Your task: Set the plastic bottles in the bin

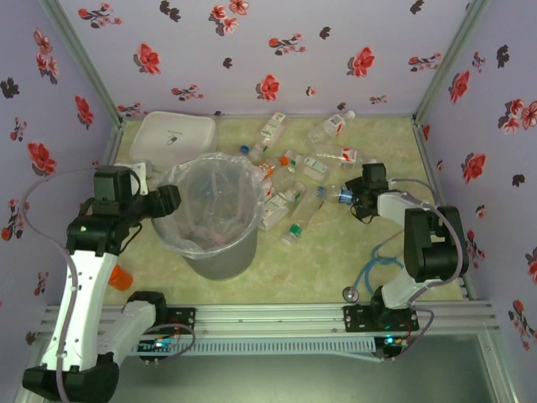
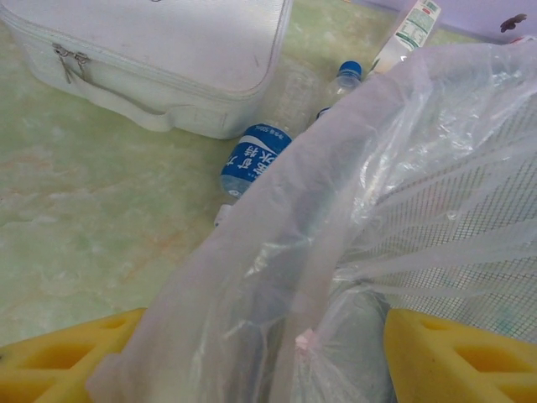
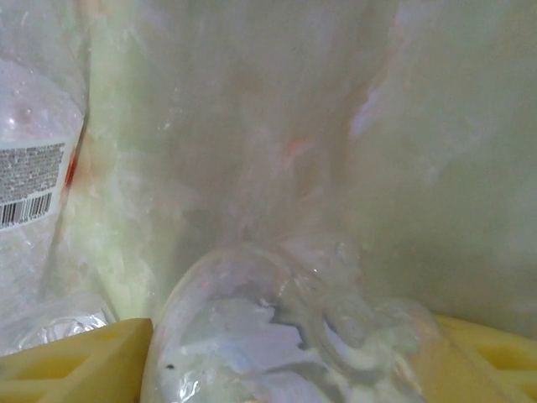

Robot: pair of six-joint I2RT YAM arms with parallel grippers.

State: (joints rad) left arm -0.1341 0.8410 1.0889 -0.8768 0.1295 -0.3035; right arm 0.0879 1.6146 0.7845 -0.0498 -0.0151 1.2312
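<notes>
A grey bin [image 1: 222, 260] with a dull, fine mesh wall is lined with a thin, crinkled clear plastic bag [image 2: 403, 151] that catches glossy highlights. To its right lie clear plastic bottles [image 1: 304, 210], shiny and dented, with smooth printed labels, on a table [image 2: 84, 210] with a smooth, softly gleaming pale green marbled finish. At far left a white case [image 2: 151, 50] looks matt, faintly grained and stitched, with a metal zip pull [image 2: 71, 60]; the yellow fingers [image 2: 453, 353] look matt and foam-like.
</notes>
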